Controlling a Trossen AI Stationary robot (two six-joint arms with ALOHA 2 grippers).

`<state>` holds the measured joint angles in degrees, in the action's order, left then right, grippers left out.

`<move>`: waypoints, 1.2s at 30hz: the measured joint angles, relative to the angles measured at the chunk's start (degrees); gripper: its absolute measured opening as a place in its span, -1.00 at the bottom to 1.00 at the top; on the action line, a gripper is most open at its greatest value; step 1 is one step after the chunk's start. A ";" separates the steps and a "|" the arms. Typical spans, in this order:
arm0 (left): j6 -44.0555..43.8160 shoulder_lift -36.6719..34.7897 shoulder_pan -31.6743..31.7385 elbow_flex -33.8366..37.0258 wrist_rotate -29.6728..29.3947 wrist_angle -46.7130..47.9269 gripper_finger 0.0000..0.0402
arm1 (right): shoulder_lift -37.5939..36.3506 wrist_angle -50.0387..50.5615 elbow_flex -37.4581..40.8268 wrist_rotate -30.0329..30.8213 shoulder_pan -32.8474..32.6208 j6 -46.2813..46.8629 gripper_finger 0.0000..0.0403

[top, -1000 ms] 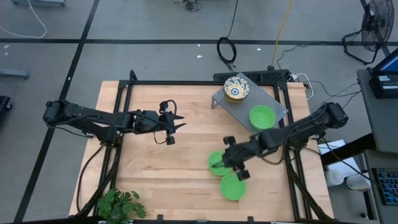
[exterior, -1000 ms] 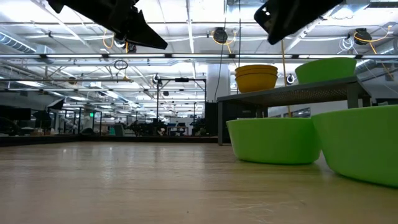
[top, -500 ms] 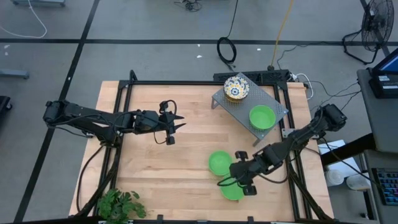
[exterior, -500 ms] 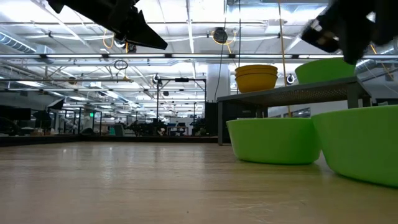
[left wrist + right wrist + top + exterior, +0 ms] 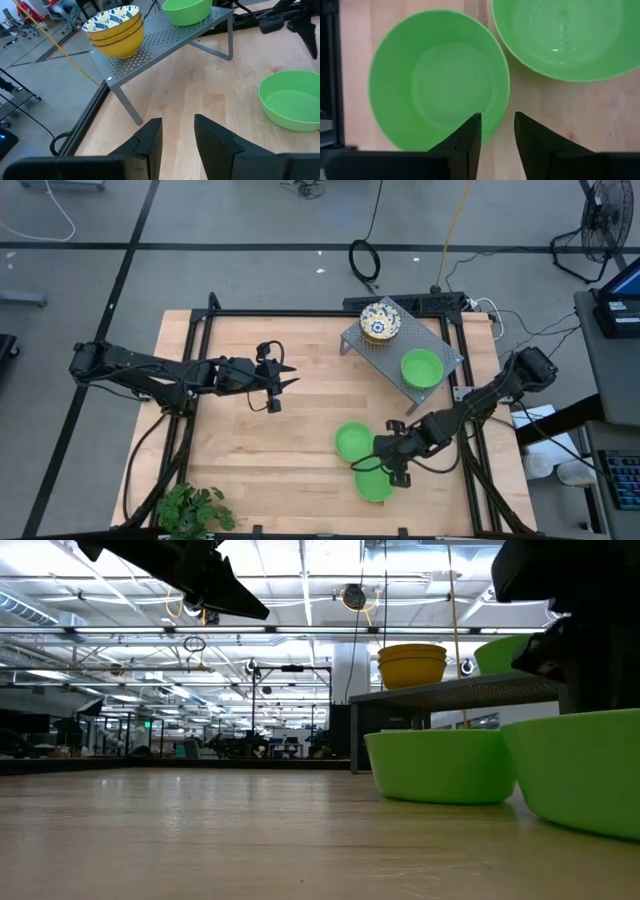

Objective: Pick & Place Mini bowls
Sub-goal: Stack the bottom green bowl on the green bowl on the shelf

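Nearest the table's front edge, the right gripper hangs above the two green bowls on the wood, its fingers apart with a narrow gap straddling the rim of the front green bowl — nothing clamped yet, as far as the right wrist view shows. The second green bowl sits just beside it, rims nearly touching. Further back, the left gripper waits over mid-table, fingers slightly apart and empty. At the far side the grey rack carries the third green bowl and the floral bowls. Judged progress: roughly four of six placed; two green ones are left, if the rack is the goal. The left wrist view shows the yellow-sided stack to be several nested bowls, which the high view reads as one; the low view shows the right gripper as a dark shape above the nearest green bowl.
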<state>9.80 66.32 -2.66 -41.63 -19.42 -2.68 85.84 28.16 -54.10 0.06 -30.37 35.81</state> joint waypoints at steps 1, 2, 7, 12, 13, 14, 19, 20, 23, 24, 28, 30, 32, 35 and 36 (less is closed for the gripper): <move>0.00 0.00 0.00 0.00 0.00 -0.02 -0.41 | 0.00 -0.62 0.63 -0.02 0.00 0.02 -0.49; -0.02 0.00 0.00 0.00 0.00 -0.02 -0.41 | 0.02 -0.79 1.07 -0.04 0.00 0.16 -0.49; -0.02 0.00 0.00 0.00 0.00 -0.02 -0.41 | 0.01 -1.14 1.61 -0.07 0.00 1.29 -0.49; -0.02 0.00 0.01 0.00 0.00 -0.02 -0.41 | 0.59 -4.02 1.63 -0.10 0.00 3.02 -0.49; -0.02 0.00 0.01 0.00 0.00 0.00 -0.41 | 1.09 -4.20 1.63 -0.17 -0.08 3.40 -0.49; -0.02 0.00 0.02 0.00 -0.01 -0.02 -0.41 | 1.66 -4.17 1.62 -0.37 -0.09 3.92 -0.49; -0.02 0.00 0.01 0.00 -0.02 -0.02 -0.41 | 4.65 -4.14 1.62 -4.03 -0.07 4.68 -0.49; -0.04 0.00 0.00 0.00 -0.02 -0.02 -0.41 | 5.02 -4.21 1.63 -4.62 0.06 4.66 -0.49; -0.14 0.00 0.00 0.00 -0.02 -0.02 -0.41 | 5.18 -4.16 1.63 -4.83 0.39 4.57 -0.49; -0.16 0.00 0.02 0.00 -0.02 -0.02 -0.41 | 5.17 -4.17 1.62 -4.83 0.45 4.56 -0.49; -0.31 0.00 0.02 0.00 -0.02 0.08 -0.41 | 4.22 -4.04 1.61 -4.79 0.70 4.11 -0.49; -0.28 0.00 0.00 0.00 -0.02 0.31 -0.41 | 3.92 -3.47 1.61 -4.81 0.74 4.06 -0.49; -0.28 0.00 0.01 0.00 -0.02 0.41 -0.41 | 3.68 -3.24 1.61 -4.74 0.82 4.17 -0.49; -0.28 0.00 0.00 0.00 -0.02 0.37 -0.41 | 3.72 -2.21 1.61 -4.83 0.83 6.60 -0.49; -0.28 0.00 0.02 0.00 -0.02 0.39 -0.41 | 3.72 -1.55 1.61 -4.83 0.83 7.72 -0.49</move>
<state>9.52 66.32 -2.63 -41.63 -19.44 -2.28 89.56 26.61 -52.49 -4.77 -29.54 43.54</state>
